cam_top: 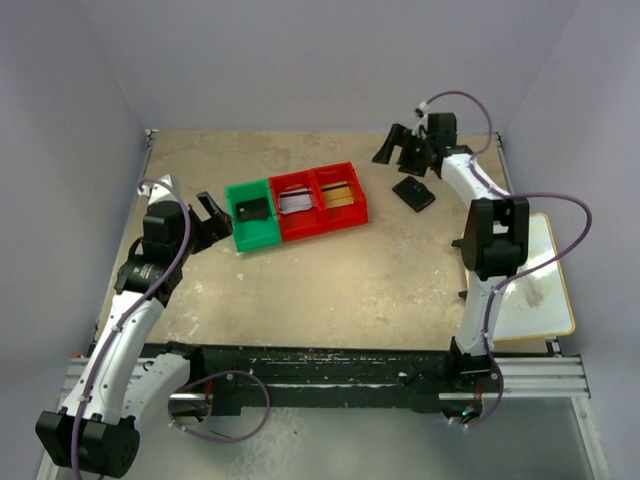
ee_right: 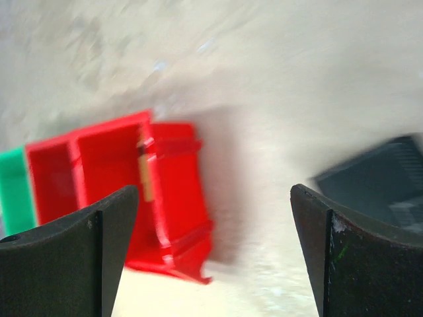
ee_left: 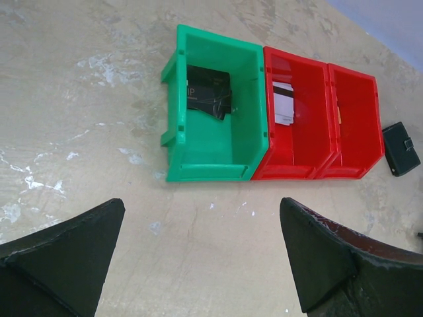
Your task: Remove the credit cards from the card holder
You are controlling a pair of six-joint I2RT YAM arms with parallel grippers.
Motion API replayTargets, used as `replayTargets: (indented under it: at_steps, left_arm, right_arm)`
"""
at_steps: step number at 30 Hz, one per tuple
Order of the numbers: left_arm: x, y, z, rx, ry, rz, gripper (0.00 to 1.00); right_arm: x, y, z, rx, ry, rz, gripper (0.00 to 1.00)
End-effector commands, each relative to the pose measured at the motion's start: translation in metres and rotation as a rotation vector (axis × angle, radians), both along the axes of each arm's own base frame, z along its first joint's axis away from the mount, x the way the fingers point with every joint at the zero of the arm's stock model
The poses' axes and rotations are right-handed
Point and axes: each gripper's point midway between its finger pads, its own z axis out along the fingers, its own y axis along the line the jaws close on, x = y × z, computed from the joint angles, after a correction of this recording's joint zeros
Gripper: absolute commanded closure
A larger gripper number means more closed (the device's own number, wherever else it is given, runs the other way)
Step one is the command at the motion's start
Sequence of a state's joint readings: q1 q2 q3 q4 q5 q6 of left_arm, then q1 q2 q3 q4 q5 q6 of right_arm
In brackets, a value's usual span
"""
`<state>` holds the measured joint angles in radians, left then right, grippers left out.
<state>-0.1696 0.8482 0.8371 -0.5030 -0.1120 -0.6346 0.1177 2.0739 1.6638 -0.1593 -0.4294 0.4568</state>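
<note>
The card holder (cam_top: 413, 193), a small black wallet, lies folded shut on the table right of the bins; it also shows in the left wrist view (ee_left: 401, 148) and blurred in the right wrist view (ee_right: 380, 178). A black credit card (ee_left: 209, 92) lies in the green bin (ee_left: 208, 173). In the middle red bin (ee_left: 291, 173) is a silver-grey card (ee_left: 284, 105), and a gold-brown card (cam_top: 341, 196) rests in the right red bin (cam_top: 345, 217). My left gripper (cam_top: 216, 218) hangs open left of the green bin. My right gripper (cam_top: 400, 156) is open, just behind the wallet, holding nothing.
The three bins stand side by side in a slanted row at mid-table. A white board (cam_top: 540, 290) lies at the table's right edge beside the right arm's base. Grey walls close in the back and both sides.
</note>
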Motion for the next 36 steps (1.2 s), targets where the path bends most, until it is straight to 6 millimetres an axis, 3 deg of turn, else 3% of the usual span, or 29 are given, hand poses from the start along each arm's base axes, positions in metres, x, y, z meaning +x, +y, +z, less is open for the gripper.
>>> replayTargets:
  at_steps: [1, 8, 17, 24, 29, 32, 36]
  left_arm:
    - [0.001, 0.008, 0.013, 0.007, -0.059, 0.033, 0.01]
    - [-0.008, 0.025, 0.023, 0.013, -0.097, 0.131, 0.01]
    - [-0.013, 0.024, 0.021, 0.023, -0.086, 0.113, 0.01]
    - [-0.011, 0.021, 0.019, 0.021, -0.080, 0.100, 0.01]
    - [-0.010, 0.020, 0.019, 0.021, -0.079, 0.094, 0.01]
    - [-0.011, 0.022, 0.016, 0.028, -0.065, 0.103, 0.01]
    - [-0.012, 0.027, 0.016, 0.037, -0.067, 0.124, 0.01]
  right_arm:
    - [0.029, -0.088, 0.044, -0.230, -0.102, -0.207, 0.00]
    - [0.042, -0.121, 0.006, -0.376, -0.003, -0.241, 0.00]
    - [0.032, -0.142, -0.034, -0.437, 0.079, -0.232, 0.01]
    - [0.013, -0.130, -0.064, -0.373, 0.148, -0.139, 0.14]
    - [-0.003, -0.127, -0.073, -0.363, 0.155, -0.128, 0.25]
    - [-0.008, -0.129, -0.064, -0.367, 0.106, -0.154, 0.32]
    - [-0.019, -0.127, -0.051, -0.376, 0.071, -0.120, 0.47]
